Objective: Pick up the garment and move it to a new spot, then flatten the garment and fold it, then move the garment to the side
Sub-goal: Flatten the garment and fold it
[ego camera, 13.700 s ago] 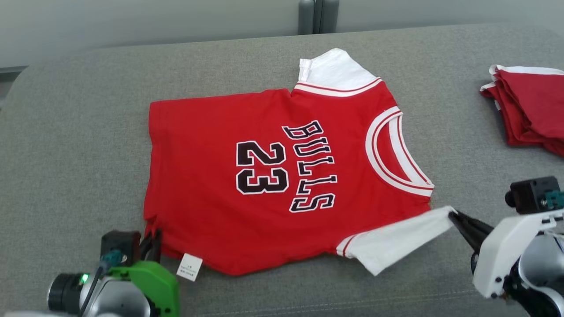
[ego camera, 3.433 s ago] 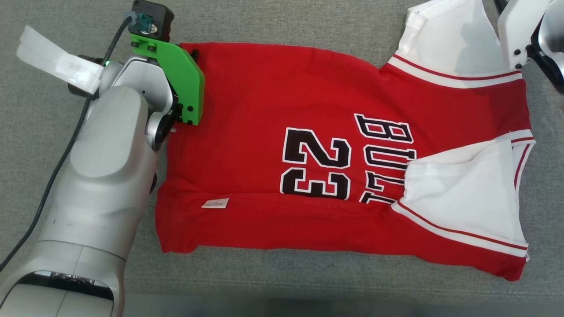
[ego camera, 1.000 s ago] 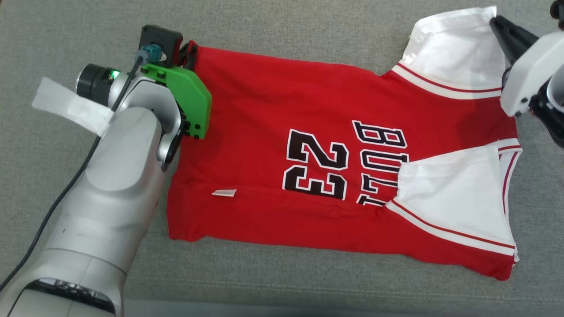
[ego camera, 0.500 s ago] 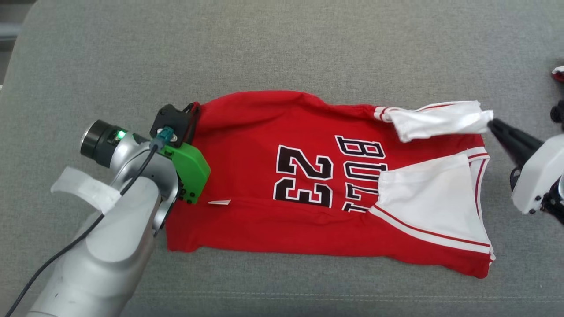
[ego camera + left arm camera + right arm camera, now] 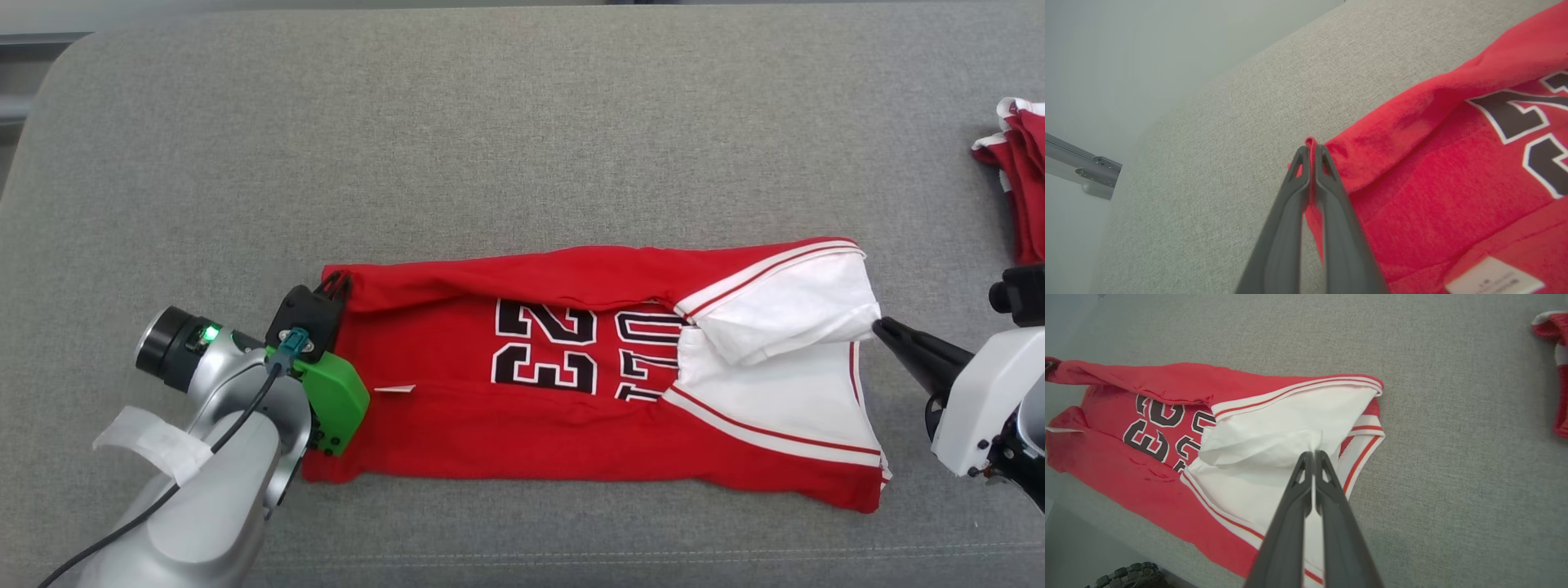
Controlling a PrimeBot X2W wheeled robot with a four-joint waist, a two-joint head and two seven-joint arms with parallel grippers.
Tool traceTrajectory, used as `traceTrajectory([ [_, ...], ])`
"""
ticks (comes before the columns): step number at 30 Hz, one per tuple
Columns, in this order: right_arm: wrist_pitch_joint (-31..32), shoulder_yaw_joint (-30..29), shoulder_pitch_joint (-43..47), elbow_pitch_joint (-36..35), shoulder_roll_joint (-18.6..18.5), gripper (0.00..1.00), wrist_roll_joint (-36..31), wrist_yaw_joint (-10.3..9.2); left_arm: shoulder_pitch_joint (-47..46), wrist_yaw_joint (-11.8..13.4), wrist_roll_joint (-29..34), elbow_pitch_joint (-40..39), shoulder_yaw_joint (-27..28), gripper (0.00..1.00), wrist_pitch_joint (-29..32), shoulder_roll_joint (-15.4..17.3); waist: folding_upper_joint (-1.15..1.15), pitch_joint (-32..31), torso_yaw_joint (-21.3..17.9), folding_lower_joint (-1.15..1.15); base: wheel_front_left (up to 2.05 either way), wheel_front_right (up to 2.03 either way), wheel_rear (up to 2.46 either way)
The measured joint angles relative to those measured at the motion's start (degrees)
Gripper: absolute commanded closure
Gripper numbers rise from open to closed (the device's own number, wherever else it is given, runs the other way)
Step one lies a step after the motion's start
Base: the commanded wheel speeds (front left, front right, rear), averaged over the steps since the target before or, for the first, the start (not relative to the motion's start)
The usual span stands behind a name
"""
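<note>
A grey fabric-covered counter (image 5: pixel 522 122) runs under everything, with a pale wall (image 5: pixel 1126 49) beyond it; nearest us the garment (image 5: pixel 571 433), a red jersey with white sleeves, lies across the middle of the counter, its near long edge turned in over the body, a small white label (image 5: pixel 393 389) on that fold; a little further back our left tool (image 5: pixel 335 284) is pressed together on the red hem corner and our right tool (image 5: pixel 878 326) is pinching the tip of the far white sleeve (image 5: pixel 784 314); between them the far long edge is folded over toward the printed number; we judge the cloth light, limp and a little stretchy, so it should sag and crease unless both ends travel level; corners and hems look like the surest hold; farthest off, at the right edge, a pile of red garments (image 5: pixel 1020 180) lies well apart.
</note>
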Motion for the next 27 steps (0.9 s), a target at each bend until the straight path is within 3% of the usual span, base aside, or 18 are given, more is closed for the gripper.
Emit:
traceTrajectory([
  [20, 9.15, -3.8, 8.95, -5.76, 2.88, 1.0, 2.89, 0.0, 2.98, 1.98, -2.65, 5.56, 0.32, 1.0, -1.05, -0.62, 0.0, -1.82, -0.66, 0.0, 0.0, 0.0, 0.0],
  [21, 9.26, -3.85, 9.21, -5.99, 3.11, 1.0, 2.81, 0.0, 3.07, 1.99, -3.01, 5.93, 0.33, 0.94, -1.05, -0.73, 0.0, -1.9, -0.65, 0.0, 0.0, 0.0, 0.0],
  [23, 9.5, -3.9, 9.55, -6.34, 3.72, 1.0, 2.44, 0.0, 3.33, 2.01, -3.28, 6.38, 0.26, 0.51, -1.04, -0.92, 0.0, -2.05, -0.62, 0.0, 0.0, 0.0, 0.0],
  [24, 9.55, -3.87, 9.85, -6.33, 3.75, 0.63, 1.96, 0.0, 3.52, 2.02, -3.55, 6.58, 0.26, 0.0, -1.03, -1.04, 0.0, -2.09, -0.58, 0.0, 0.0, 0.0, 0.0],
  [25, 9.43, -3.88, 10.21, -6.22, 3.83, 0.04, 1.55, 0.0, 3.79, 2.12, -3.69, 6.78, 0.27, 0.0, -1.0, -1.18, 0.0, -2.14, -0.54, 0.0, 0.0, 0.0, 0.0],
  [27, 9.13, -3.52, 10.51, -5.81, 4.31, 0.0, 1.13, 0.0, 4.2, 2.4, -4.08, 6.99, 0.32, 0.0, -1.09, -1.49, 0.0, -2.29, -0.44, 0.0, 0.0, 0.0, 0.0],
])
